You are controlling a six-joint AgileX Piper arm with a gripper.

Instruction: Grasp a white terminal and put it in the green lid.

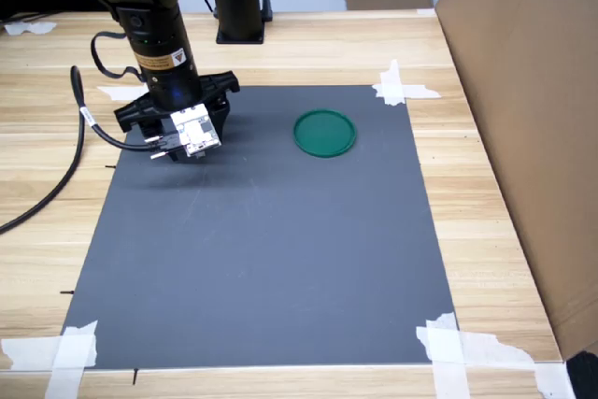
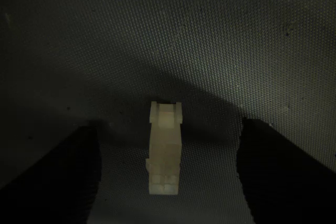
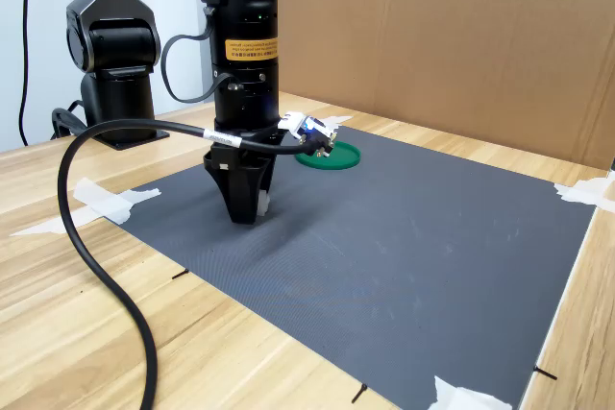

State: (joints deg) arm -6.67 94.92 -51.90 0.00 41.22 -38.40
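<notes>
Spread gripper [image 2: 168, 182] fingers [image 2: 68, 177] flank the white terminal [image 2: 166, 150]: light, rigid, probably slippery plastic; pinch its long flat sides.

— How does the arm [image 3: 245, 36] stand?
— Nearly vertical in both exterior views, wrist pointing straight down.
— And the gripper [image 3: 247, 206]?
— Its tips sit low at the surface. In the wrist view the two dark fingers [image 2: 68, 177] stand apart, spread wide.

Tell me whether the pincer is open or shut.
Open: in the wrist view the pincer fingers stand apart on either side of the white terminal, gaps showing.
</notes>
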